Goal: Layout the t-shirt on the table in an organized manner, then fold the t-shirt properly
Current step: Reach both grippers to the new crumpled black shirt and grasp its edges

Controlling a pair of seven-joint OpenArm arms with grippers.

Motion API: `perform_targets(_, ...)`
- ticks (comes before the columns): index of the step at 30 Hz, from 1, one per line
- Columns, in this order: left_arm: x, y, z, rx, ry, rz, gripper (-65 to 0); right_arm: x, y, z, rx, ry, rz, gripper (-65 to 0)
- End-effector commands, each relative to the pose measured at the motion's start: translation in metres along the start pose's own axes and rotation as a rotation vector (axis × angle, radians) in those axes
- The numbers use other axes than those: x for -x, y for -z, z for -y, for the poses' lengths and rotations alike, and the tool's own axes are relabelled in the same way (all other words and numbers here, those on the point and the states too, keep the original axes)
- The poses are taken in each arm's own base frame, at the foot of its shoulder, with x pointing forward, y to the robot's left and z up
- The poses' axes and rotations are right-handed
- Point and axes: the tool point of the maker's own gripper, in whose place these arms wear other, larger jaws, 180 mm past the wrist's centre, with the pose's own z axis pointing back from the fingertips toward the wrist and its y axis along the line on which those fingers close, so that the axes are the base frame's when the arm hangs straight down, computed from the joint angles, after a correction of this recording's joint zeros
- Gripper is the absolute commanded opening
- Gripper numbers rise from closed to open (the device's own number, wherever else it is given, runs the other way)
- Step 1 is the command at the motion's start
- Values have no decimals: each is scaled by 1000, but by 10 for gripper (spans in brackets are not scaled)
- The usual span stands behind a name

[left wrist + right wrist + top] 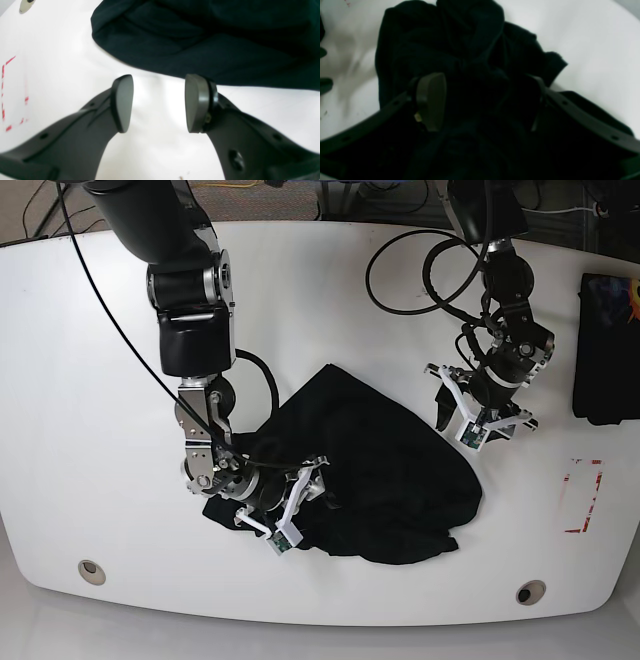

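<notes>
The table (90, 350) is white and glossy and fills most of the base view. A dark t-shirt (380, 470) lies crumpled in a loose heap at lower centre of that view, unfolded, with uneven edges.

The left gripper (159, 103) hangs over bare table at right of centre in the base view, just beside the shirt's upper right edge. In the left wrist view its jaws stand well apart with only white table between the pads (123, 102); the shirt's hem lies just beyond the tips. It holds nothing.

The right gripper (482, 102) hovers over the shirt's lower left part in the base view. In the right wrist view dark cloth fills the space between its fingers, one pad (432, 100) showing on the left, the other lost in shadow. Jaws are parted; they do not pinch the cloth.

A red dashed rectangle (583, 496) marks the table at lower right of the base view. Two grommet holes, left (91, 570) and right (528, 592), sit near the bottom edge. A second dark folded item (605, 350) lies at the far right edge, well apart from the shirt.
</notes>
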Motion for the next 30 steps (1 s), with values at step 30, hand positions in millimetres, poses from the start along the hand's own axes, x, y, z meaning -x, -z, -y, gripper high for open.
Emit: perform_targets(30,-4,-4,3,3,-11,28,-343,-12,22,20,-18,187,174,-230)
